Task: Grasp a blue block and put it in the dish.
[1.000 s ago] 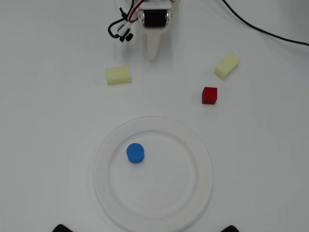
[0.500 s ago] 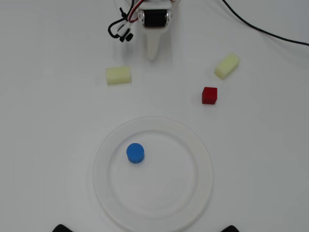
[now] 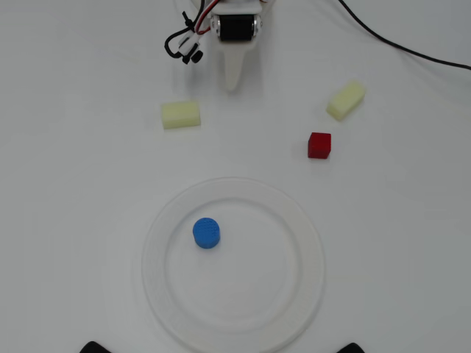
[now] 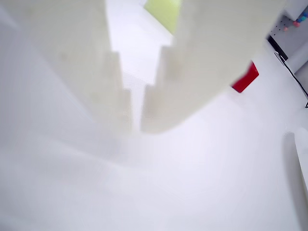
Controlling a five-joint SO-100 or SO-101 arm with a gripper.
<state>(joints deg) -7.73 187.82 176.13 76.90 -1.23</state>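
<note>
Sitting upright inside the dish already, left of centre in the overhead view: the blue block. Resting well apart near the top edge on bare tabletop: the hand, nearly clenched, gripping nothing, pointing dishward.

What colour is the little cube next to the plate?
Red. The cube shows best in the overhead view, on the table beyond the plate.

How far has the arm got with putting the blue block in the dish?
Done, it seems: the blue block sits upright inside the dish, left of its centre. The pincer is away from the dish, nearly closed and holding nothing. Nothing looks left except parking the arm.
</note>
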